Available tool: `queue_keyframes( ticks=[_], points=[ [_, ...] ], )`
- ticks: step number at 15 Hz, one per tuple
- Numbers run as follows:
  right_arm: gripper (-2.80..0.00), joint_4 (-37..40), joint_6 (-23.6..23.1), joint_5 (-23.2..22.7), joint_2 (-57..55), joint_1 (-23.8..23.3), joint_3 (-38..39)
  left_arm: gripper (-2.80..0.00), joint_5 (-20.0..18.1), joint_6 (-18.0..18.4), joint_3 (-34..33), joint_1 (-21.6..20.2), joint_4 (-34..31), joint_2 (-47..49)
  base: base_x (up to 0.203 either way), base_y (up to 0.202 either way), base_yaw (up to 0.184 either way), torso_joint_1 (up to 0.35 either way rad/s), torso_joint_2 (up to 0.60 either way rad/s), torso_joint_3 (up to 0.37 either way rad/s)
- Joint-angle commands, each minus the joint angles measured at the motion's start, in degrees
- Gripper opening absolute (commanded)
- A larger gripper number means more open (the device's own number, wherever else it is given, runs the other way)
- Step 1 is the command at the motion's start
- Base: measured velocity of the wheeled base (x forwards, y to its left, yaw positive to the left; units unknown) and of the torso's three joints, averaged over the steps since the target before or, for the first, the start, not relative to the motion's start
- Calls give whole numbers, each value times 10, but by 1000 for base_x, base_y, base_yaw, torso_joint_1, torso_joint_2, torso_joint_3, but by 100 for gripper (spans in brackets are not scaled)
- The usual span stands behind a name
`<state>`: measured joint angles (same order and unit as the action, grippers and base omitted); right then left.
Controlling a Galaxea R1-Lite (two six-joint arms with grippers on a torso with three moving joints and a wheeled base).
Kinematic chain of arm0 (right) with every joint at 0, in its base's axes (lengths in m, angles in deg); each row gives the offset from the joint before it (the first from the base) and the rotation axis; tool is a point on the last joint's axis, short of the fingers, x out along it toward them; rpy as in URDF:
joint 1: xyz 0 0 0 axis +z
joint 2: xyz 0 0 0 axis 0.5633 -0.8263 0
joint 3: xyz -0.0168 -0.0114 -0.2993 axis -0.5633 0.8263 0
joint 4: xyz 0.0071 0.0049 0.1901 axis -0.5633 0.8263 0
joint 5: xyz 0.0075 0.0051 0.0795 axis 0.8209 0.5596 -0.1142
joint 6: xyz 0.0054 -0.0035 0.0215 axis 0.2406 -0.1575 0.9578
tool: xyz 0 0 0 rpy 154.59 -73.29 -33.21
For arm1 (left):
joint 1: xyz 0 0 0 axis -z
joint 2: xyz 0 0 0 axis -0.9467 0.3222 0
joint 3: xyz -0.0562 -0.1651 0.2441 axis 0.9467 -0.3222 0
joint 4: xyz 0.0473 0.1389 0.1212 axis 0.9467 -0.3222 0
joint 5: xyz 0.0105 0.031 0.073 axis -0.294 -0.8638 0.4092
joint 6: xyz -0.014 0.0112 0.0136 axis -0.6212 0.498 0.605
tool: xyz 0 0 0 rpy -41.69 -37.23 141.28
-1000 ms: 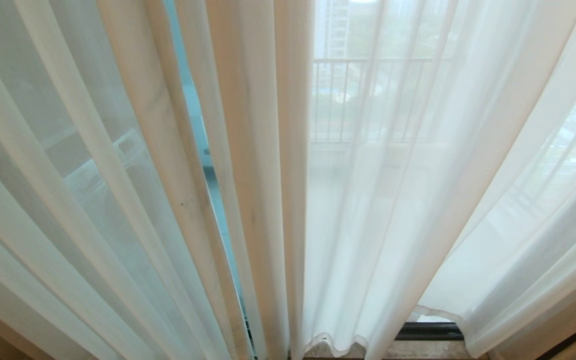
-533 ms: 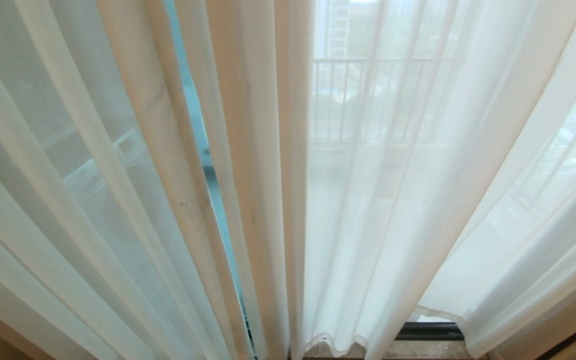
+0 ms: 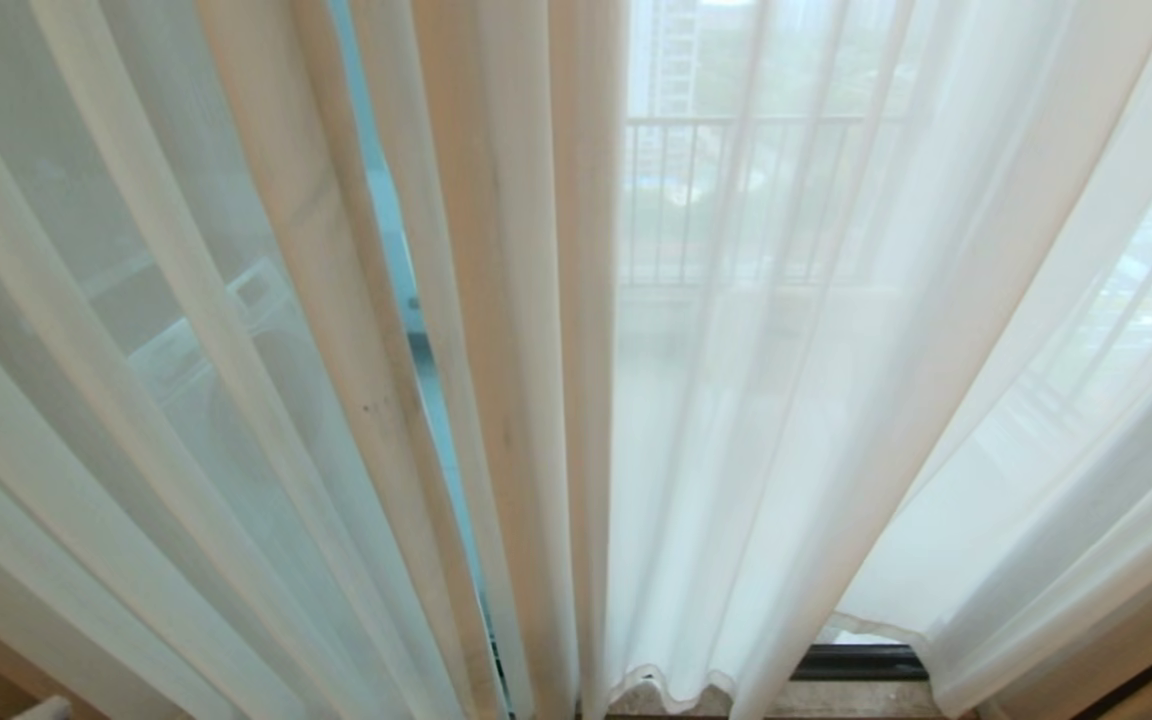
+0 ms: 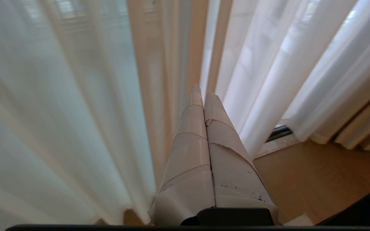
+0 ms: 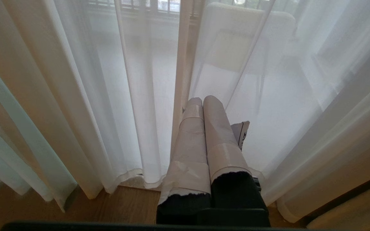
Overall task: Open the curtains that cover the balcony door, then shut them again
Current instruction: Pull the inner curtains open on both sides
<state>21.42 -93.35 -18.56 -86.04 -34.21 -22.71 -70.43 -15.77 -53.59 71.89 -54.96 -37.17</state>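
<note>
Left gripper (image 4: 203,96) fingers clenched, empty, tips near curtains (image 4: 75,112); right gripper (image 5: 202,101) likewise.

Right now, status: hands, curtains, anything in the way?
Left hand shut, empty, pointing at the curtain gap. Right hand shut, empty, low near the hem. Sheer white floor-length curtains drawn, thin slit left of centre. Nothing blocking.

Two sheer curtains (image 3: 786,400), one balcony door (image 3: 856,662), two tape-wrapped grippers: left gripper (image 4: 203,96), right gripper (image 5: 202,101).

Hanging drawn before the balcony door (image 3: 856,662), the curtains (image 3: 736,400); standing behind both, outside, a railing (image 3: 736,195).
</note>
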Motion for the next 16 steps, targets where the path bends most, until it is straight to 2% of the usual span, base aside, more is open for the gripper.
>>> queue_keyframes(
  ticks=[1,2,4,8,9,12,16],
  points=[
    [-280,0,-1,-1,-1,0,0,-280,-44,-13,13,3,26,91,0,0,0,0,0,0],
    [-280,0,0,0,-1,0,0,-280,-66,-20,19,4,46,119,0,0,0,0,0,0],
    [-280,0,-1,0,-1,0,0,-280,-86,-27,29,6,92,180,0,0,0,0,0,0],
    [-280,0,-1,-1,-1,0,0,-280,-90,-29,40,43,226,310,0,0,0,0,0,0],
    [-280,0,-1,-1,-1,0,0,0,-90,-29,41,50,265,337,0,0,0,0,0,0],
    [-280,0,0,0,-1,0,0,0,-87,-32,42,75,364,401,0,0,0,0,0,0],
    [-280,0,0,0,-1,0,0,0,-82,-28,48,76,439,474,0,0,0,0,0,0]
  ],
)
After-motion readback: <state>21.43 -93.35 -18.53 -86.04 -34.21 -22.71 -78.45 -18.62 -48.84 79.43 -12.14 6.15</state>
